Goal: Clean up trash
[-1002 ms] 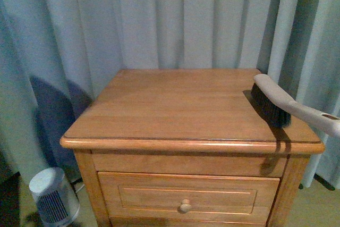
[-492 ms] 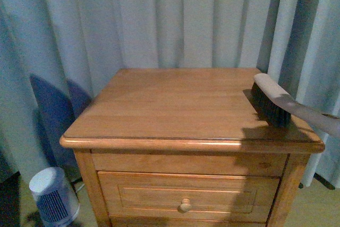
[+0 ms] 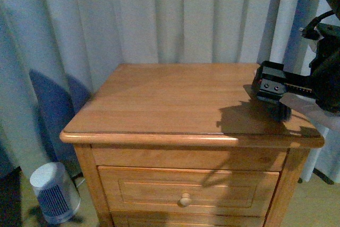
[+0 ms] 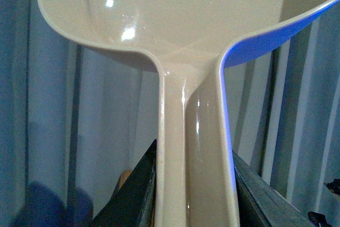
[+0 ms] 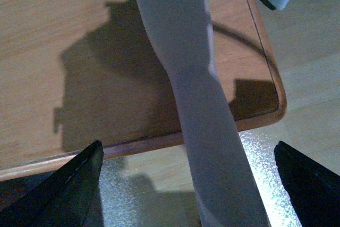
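Trash nowhere in view. My right gripper [image 5: 187, 144], jaws wide, straddles the stiff, slick brush [image 5: 183, 62] handle by the nightstand [image 3: 159, 104] front right corner; my left gripper [image 4: 194, 152] clamps the dustpan [image 4: 175, 14] handle.

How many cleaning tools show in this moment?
2. A brush lies on the nightstand's right edge, handle overhanging, below the open right end effector. A dustpan is held in the left end effector. Others could be out of view.
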Available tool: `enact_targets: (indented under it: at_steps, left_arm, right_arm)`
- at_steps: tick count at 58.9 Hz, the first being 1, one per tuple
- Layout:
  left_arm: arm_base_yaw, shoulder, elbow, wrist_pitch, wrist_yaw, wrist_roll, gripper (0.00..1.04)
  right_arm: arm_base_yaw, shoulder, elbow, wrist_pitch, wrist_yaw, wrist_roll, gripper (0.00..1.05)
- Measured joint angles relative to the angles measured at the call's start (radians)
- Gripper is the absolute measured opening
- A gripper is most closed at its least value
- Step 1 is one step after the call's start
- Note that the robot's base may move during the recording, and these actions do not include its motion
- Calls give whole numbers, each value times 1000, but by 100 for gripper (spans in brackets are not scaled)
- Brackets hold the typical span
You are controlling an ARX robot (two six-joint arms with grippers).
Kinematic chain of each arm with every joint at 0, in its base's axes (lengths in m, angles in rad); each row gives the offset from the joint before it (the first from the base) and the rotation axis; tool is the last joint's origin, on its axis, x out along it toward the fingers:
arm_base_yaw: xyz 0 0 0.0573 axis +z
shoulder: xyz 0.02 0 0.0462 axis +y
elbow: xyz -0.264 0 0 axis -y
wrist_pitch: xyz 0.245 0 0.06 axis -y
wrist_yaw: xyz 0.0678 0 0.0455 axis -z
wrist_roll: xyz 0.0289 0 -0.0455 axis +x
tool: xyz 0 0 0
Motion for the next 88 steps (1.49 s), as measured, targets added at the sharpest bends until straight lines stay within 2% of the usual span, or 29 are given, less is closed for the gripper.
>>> enact_targets:
  at_steps: [21, 50, 64, 68, 73, 76, 88]
  left_arm:
    - [0, 0, 0, 0, 0, 0, 28]
    - [0, 0, 0, 0, 0, 0, 28]
    - [0, 0, 0, 0, 0, 0, 28]
    - [0, 0, 0, 0, 0, 0, 28]
    - [0, 0, 0, 0, 0, 0, 28]
    - [0, 0, 0, 0, 0, 0, 28]
    - [0, 0, 0, 0, 0, 0, 28]
  right_arm:
    - [-23, -1, -5, -8, -2, -2, 97]
    - [-40, -1, -5, -20, -44, -10, 23]
    - [-50, -62, -64, 98, -3, -60, 21]
    - [-48, -124, -110, 179, 35, -103, 21]
    - [-30, -291, -227, 378, 110, -221, 21]
    - [-24, -380, -288, 468, 114, -256, 21]
    - [21, -707, -518, 657, 156, -372, 21]
